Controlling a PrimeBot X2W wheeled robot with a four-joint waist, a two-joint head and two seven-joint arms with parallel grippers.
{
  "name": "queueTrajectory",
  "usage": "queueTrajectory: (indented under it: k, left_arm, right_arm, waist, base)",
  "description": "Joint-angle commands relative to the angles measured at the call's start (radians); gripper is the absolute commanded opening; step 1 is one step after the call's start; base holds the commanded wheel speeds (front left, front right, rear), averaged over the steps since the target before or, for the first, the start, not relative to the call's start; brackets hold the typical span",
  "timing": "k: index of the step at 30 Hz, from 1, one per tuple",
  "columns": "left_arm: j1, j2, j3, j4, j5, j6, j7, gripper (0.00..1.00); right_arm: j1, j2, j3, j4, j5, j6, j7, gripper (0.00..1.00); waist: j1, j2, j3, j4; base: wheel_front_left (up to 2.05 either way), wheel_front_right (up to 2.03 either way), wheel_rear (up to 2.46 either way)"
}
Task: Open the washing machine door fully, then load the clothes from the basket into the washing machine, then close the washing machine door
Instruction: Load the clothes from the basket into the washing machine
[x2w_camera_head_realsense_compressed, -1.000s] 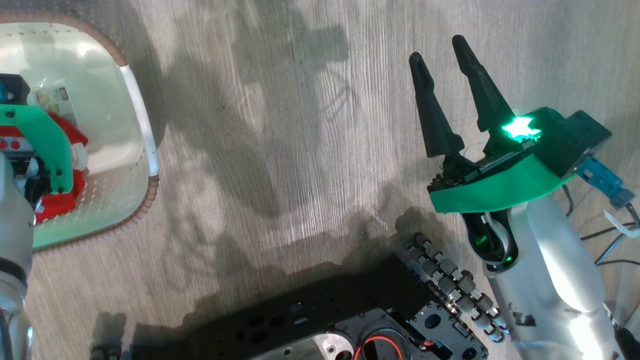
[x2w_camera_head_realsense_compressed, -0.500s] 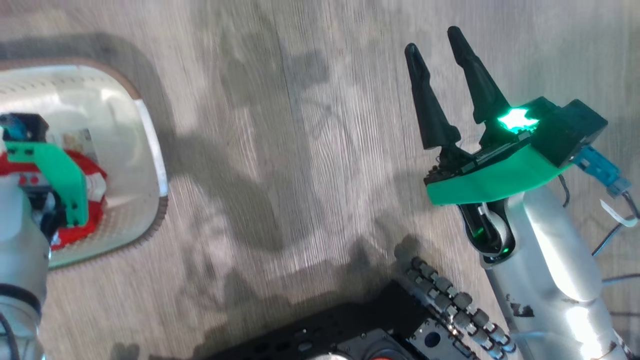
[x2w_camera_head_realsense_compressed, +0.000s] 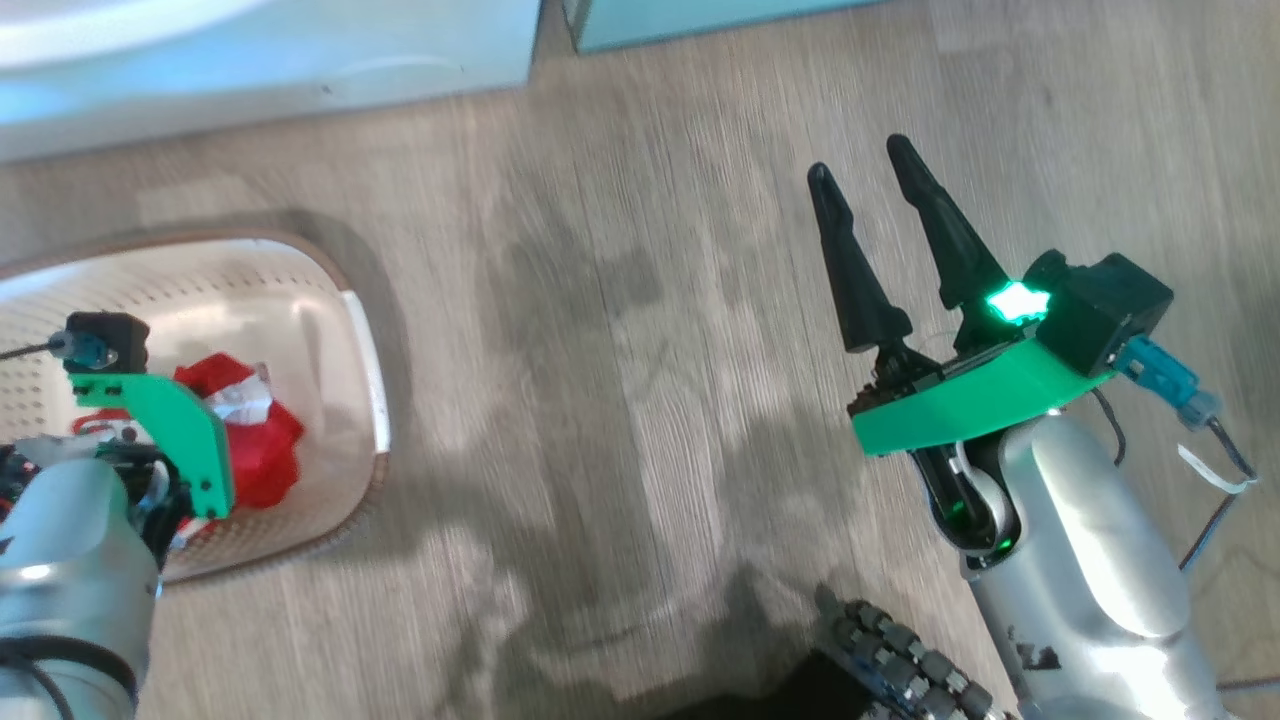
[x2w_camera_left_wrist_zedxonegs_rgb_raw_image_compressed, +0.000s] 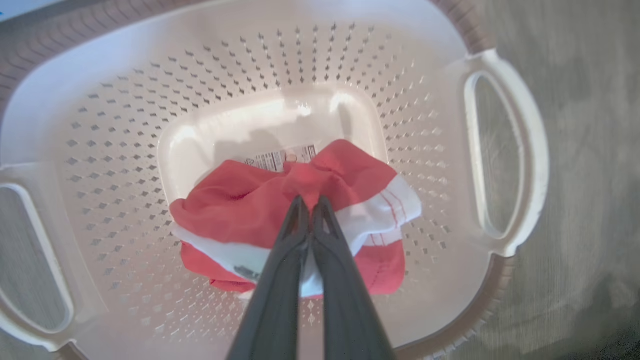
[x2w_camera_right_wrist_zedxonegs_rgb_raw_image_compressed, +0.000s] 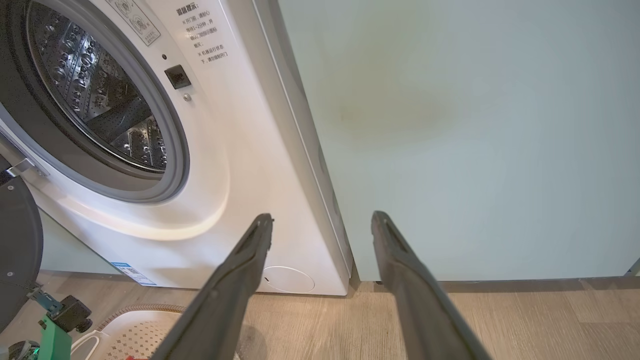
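Pinching the clothes (x2w_camera_left_wrist_zedxonegs_rgb_raw_image_compressed: 240, 205), left jaws well inside the basket (x2w_camera_left_wrist_zedxonegs_rgb_raw_image_compressed: 100, 150) rim.

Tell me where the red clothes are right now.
The clothes sit inside the basket, pinched by the shut left hand; in the head view they are at the lower left, on the robot's left side.

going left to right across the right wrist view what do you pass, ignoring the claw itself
washing machine door, swung open at the left edge → perforated steel drum → black latch slot → round flap low on the white front → pale green cabinet
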Motion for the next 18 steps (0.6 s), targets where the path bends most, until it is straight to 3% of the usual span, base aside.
queueTrajectory:
  k: [1,5,12,18]
  left_arm:
    - [0.022,0.026,0.024,-0.024,-0.012,-0.003,-0.052,0.0]
    - [0.039,0.019,0.038,-0.05,-0.032,-0.001,-0.161,0.0]
    - [0.059,0.01,0.063,-0.125,-0.058,0.013,-0.244,0.0]
    - [0.117,0.006,0.122,-0.381,-0.073,0.047,-0.253,0.0]
  right_arm:
    - [0.033,0.007,0.011,-0.021,-0.008,0.0,-0.006,1.0]
    - [0.051,0.007,0.009,-0.006,-0.016,0.0,-0.006,1.0]
    - [0.07,0.007,0.011,0.011,-0.023,0.0,-0.006,1.0]
    - [0.084,0.007,0.002,0.023,-0.028,0.0,-0.006,1.0]
  waist:
    - [0.0,-0.0001,-0.057,0.022]
    - [0.0,-0.0001,-0.109,0.039]
    - [0.0,-0.0001,-0.174,0.062]
    - [0.0,-0.0001,-0.216,0.079]
  base:
    - [0.0,0.0,0.0]
    - [0.0,0.0,0.0]
    - [0.0,0.0,0.0]
    - [0.0,0.0,0.0]
